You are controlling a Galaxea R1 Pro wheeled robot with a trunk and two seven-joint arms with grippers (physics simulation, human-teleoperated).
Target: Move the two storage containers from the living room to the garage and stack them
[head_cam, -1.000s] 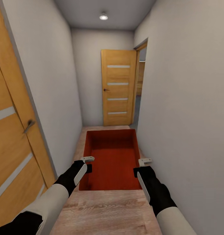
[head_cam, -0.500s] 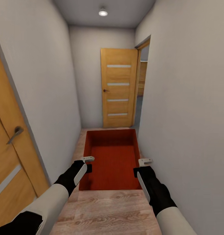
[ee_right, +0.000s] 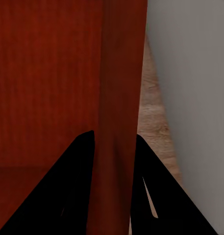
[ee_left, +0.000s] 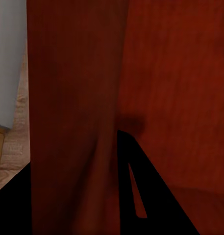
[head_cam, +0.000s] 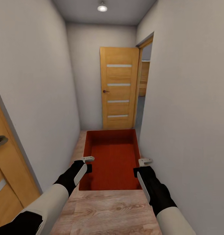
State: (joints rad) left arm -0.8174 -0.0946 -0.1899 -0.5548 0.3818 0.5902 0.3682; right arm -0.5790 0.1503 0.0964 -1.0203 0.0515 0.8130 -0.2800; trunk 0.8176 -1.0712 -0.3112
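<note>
Gripping the storage container, both arms' fingers clamp opposite walls.

The orange-red container looks matt with a finely ribbed bottom; floor and door are grained wood.

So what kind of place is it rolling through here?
Most likely a narrow indoor hallway: plain white walls close on both sides, a light wood plank floor, and an open wooden door with glass strips at the far end.
</note>
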